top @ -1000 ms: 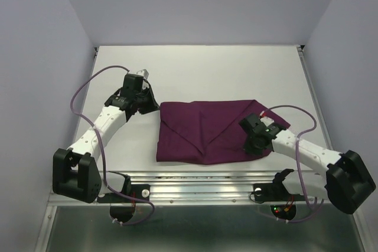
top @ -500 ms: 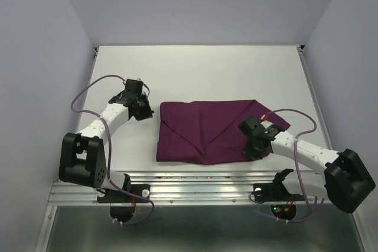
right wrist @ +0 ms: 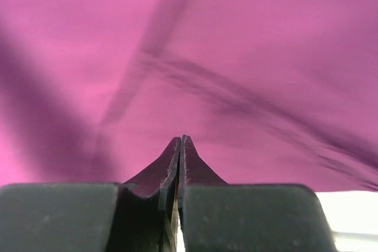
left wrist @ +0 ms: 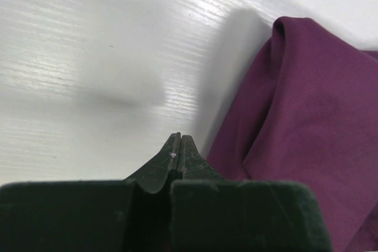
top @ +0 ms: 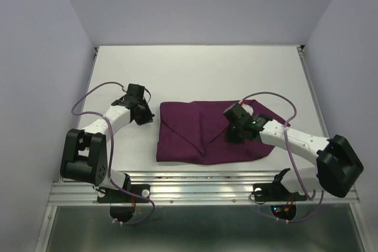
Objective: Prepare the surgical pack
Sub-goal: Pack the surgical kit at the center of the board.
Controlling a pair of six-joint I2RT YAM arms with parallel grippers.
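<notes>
The surgical pack (top: 198,131) is a large maroon cloth, folded into a flat bundle in the middle of the white table. My left gripper (top: 145,116) is shut and empty, low over the table just left of the pack's left edge; the pack's folded edge shows in the left wrist view (left wrist: 295,104). My right gripper (top: 231,135) is shut and empty, just above the right half of the pack. The maroon cloth (right wrist: 189,57) fills the right wrist view beyond the closed fingertips.
The white table (top: 201,69) runs back to purple walls on three sides. A metal rail (top: 201,184) runs along the near edge, between the arm bases. Purple cables loop from both arms.
My right gripper has moved left and back, from the pack's right front corner onto its right half. My left gripper has shifted slightly nearer and towards the pack's left edge.
</notes>
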